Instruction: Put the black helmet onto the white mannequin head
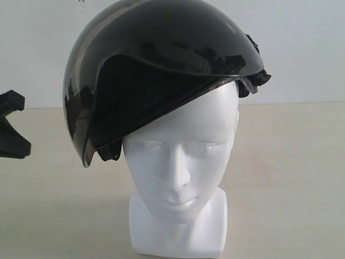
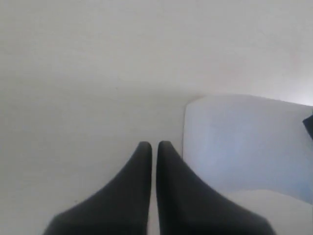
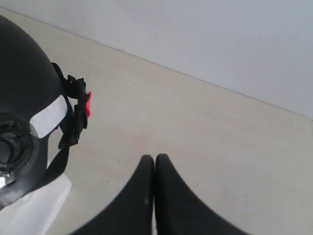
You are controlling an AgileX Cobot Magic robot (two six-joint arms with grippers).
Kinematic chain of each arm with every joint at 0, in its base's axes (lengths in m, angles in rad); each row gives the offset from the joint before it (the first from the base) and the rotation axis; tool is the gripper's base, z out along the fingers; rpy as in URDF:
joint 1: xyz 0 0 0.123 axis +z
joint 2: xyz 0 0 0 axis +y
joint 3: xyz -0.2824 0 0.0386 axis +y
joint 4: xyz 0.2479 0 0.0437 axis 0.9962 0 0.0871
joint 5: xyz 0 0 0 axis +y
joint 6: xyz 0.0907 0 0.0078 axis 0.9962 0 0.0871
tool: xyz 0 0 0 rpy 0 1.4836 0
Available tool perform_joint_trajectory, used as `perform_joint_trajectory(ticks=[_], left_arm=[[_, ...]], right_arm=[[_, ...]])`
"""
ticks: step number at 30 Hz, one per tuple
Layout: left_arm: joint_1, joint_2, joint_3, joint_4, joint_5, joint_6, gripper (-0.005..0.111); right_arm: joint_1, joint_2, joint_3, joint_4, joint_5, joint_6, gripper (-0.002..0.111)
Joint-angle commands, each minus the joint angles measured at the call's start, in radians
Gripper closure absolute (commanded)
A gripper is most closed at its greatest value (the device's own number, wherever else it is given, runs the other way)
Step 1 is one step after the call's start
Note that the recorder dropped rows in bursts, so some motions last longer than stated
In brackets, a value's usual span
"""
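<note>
A pale beige tabletop fills the lower half of the exterior view, with a plain white wall behind it. The black helmet takes up the top centre of the frame. It sits on the white mannequin head at a tilt, with its rim low on the left and riding high on the right. The smoky visor slants across the forehead, so the closed eyes, nose and lips are bare. The head stands upright on its blocky neck at bottom centre, facing the camera.

A black part of the left arm shows at the left edge, well apart from the helmet. The left gripper has its fingers together on nothing, beside a pale white block. The right gripper is likewise pressed together and empty, near the helmet's side but not touching it. A small red clip sits on the dark strap at the helmet's rim.
</note>
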Motion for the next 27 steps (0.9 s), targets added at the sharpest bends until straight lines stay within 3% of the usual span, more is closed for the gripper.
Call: perform_joint_trajectory(ticks=[1,6,9,13,18,23,27], left_arm=[[0.041,0.198,-0.007,-0.435,0.084,0.526,0.102],[0.041,0.302,-0.009,-0.850,0.236,0.937,0.102],[0.041,0.341,-0.009,-0.948,0.291,1.221,0.102],[0.041,0.371,-0.009,-0.945,0.275,1.281,0.102],[0.027,0.422,-0.015,-0.945,0.303,1.329,0.102],[-0.034,0.456,-0.015,-0.933,0.303,1.366,0.102],[-0.080,0.478,-0.015,-0.941,0.303,1.392,0.102]], right_arm=[[-0.084,0.022,0.036,0.099,-0.088,0.002,0.109],[-0.269,0.024,0.179,0.309,-0.193,-0.123,0.109],[-0.387,0.024,0.251,0.504,-0.286,-0.252,0.109],[-0.477,0.034,0.264,0.760,-0.359,-0.442,0.109],[-0.477,0.088,0.264,1.020,-0.454,-0.643,0.109],[-0.477,0.139,0.264,1.106,-0.497,-0.696,0.109],[-0.475,0.138,0.264,1.328,-0.580,-0.829,0.109]])
